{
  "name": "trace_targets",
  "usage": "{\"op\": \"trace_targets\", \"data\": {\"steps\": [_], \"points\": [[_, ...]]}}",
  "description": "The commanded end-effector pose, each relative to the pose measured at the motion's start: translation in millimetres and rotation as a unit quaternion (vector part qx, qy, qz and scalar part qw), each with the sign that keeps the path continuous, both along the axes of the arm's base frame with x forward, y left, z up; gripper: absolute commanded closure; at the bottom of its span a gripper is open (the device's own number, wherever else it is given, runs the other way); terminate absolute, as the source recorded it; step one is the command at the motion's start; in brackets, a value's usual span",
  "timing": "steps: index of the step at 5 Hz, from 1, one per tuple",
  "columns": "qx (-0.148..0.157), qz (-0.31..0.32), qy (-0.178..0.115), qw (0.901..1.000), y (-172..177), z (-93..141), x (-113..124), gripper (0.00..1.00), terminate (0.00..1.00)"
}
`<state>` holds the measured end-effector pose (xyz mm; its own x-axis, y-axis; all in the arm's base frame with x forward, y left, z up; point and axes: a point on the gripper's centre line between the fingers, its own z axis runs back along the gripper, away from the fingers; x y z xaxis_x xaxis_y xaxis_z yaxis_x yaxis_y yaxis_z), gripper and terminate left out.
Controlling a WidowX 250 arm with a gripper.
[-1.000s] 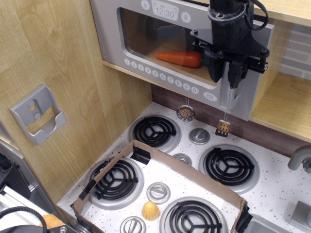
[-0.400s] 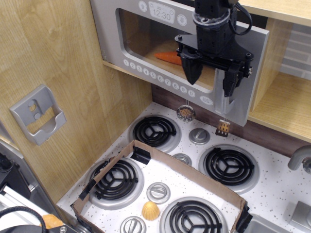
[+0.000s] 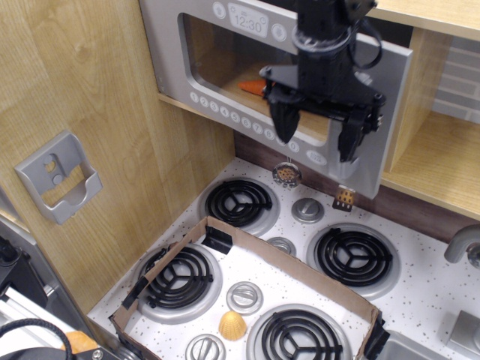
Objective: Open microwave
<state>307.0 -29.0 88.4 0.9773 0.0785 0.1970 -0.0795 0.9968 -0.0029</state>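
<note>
The silver-grey microwave (image 3: pixel 176 52) hangs above the stove, with a clock display (image 3: pixel 248 22) and a row of round white buttons (image 3: pixel 225 109) under the window. Its door stands ajar, the right edge swung out from the cabinet. The vertical silver handle (image 3: pixel 363 163) is at that edge. An orange carrot (image 3: pixel 253 87) lies inside behind the window. My black gripper (image 3: pixel 316 133) hangs in front of the door's right half, open wide. Its right finger (image 3: pixel 349 141) is beside the handle and its left finger (image 3: pixel 285 124) is over the button row.
Below is a toy stove with black coil burners (image 3: pixel 238 202). A cardboard frame (image 3: pixel 300 268) lies over the front burners, with a small yellow object (image 3: pixel 232 325) in it. A grey holder (image 3: pixel 56 178) is on the left wooden wall. A wooden shelf (image 3: pixel 442 169) is at the right.
The gripper has moved left and a little lower, and its fingers have spread apart. The door's right edge has swung further out with it.
</note>
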Motion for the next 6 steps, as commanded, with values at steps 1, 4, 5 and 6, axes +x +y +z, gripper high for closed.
{"op": "trace_targets", "data": {"steps": [1,4,5,6], "points": [[0.008,0.032,-0.034,0.9989,-2,21,-49,0.00,0.00],[-0.041,-0.107,-0.015,0.9933,-74,2,-44,0.00,0.00],[-0.039,-0.169,-0.021,0.9846,-99,1,-42,0.00,0.00],[-0.031,-0.229,0.003,0.9730,-114,15,-39,0.00,0.00]]}}
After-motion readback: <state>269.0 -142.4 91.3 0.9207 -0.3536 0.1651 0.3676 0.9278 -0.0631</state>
